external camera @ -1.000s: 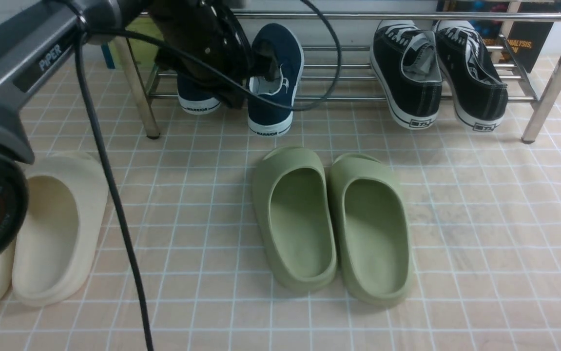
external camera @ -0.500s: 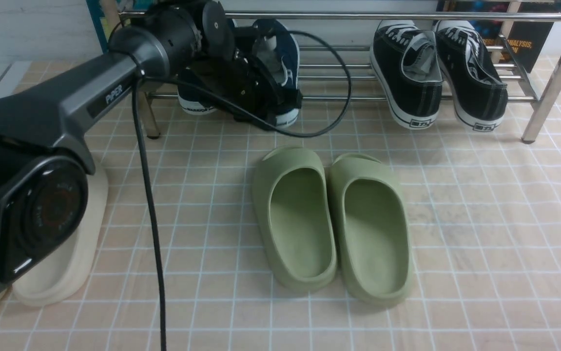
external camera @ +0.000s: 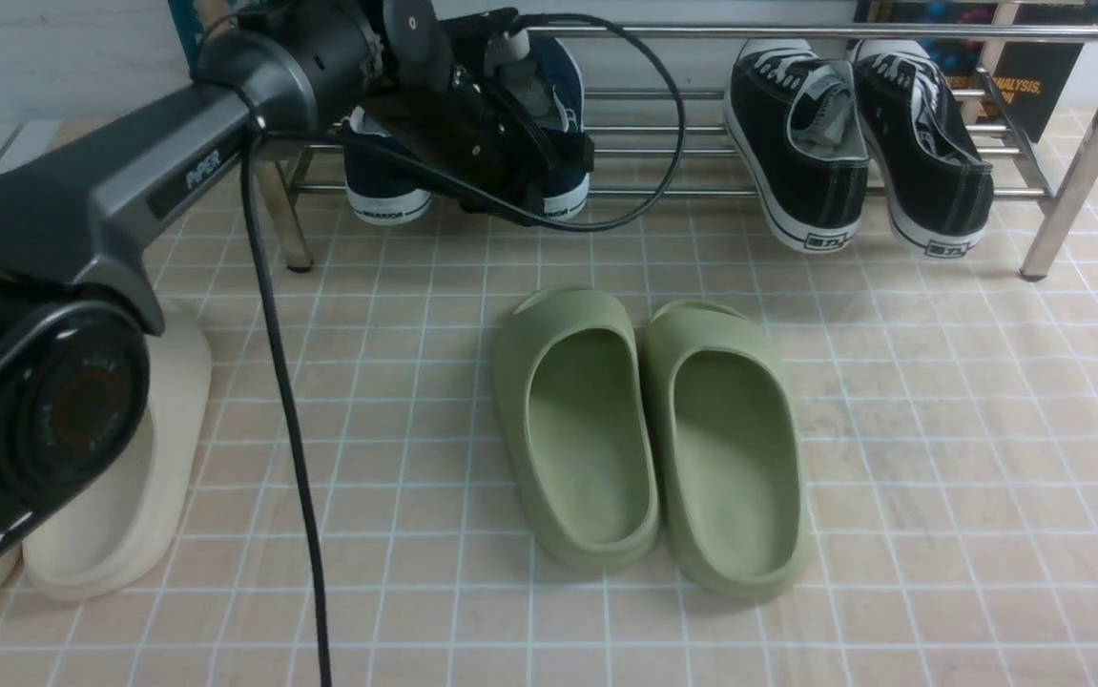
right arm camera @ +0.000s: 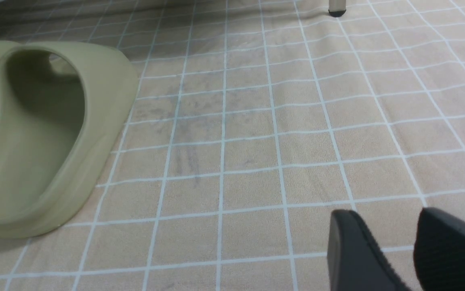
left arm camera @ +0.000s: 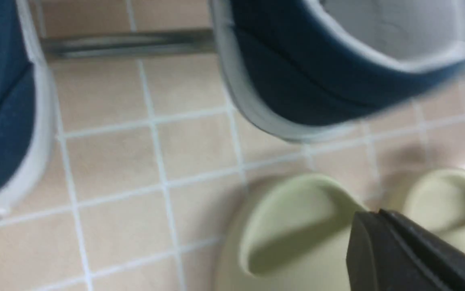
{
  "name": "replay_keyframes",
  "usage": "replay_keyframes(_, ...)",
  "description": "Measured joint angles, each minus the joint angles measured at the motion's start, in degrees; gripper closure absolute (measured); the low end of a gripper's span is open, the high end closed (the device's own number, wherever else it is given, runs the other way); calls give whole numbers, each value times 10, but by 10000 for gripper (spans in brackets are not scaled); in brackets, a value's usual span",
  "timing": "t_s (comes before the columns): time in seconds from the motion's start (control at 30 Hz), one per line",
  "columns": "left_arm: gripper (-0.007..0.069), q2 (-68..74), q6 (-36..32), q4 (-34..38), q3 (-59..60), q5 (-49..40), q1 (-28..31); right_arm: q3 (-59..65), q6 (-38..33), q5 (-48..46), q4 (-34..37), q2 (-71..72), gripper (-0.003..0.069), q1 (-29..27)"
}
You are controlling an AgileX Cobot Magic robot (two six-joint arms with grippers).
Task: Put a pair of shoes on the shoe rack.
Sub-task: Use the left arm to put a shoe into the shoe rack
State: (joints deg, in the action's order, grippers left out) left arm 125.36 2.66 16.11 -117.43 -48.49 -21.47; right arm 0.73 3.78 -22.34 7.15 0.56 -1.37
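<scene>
In the front view, both blue shoes are up on the shoe rack, near the left end of its lower shelf, just in from the left leg. Their heels stick out past the shelf's front edge. My left arm reaches in across them and hides much of each, so I can't judge how evenly they line up. The black sneakers sit by the rack's right end, while the green slippers and cream slippers are down on the floor.

In the left wrist view, my left tool has its fingers together with nothing between them. The blue shoes lie apart from each other, with a shelf bar showing between them; I see no grip on either. Whether some other part of the tool touches a shoe, I can't tell.

In the right wrist view, my right tool stands part open and holds nothing, over the floor in front of the rack, with one green slipper in sight.

I'd call the placing done, or very nearly. What's left, as I judge it, is perhaps a small straightening push, then bringing the left arm out without dragging a heel off the edge.
</scene>
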Motion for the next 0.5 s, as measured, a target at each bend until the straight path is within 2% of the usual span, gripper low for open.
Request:
replay_keyframes(0.07,622,-15,-13,26,0,2,0,0,0,0,0,0,419,0)
replay_keyframes(0.13,620,-31,-45,75,-4,48,-6,0,0,0,0,0,419,0)
replay_keyframes(0.27,619,-17,-84,92,-5,131,-26,0,0,0,-1,0,419,0)
replay_keyframes(0.4,619,23,-93,58,-5,193,-48,0,0,0,-1,0,419,0)
replay_keyframes(0.5,619,42,-87,-11,-4,202,-52,0,0,0,-1,0,419,0)
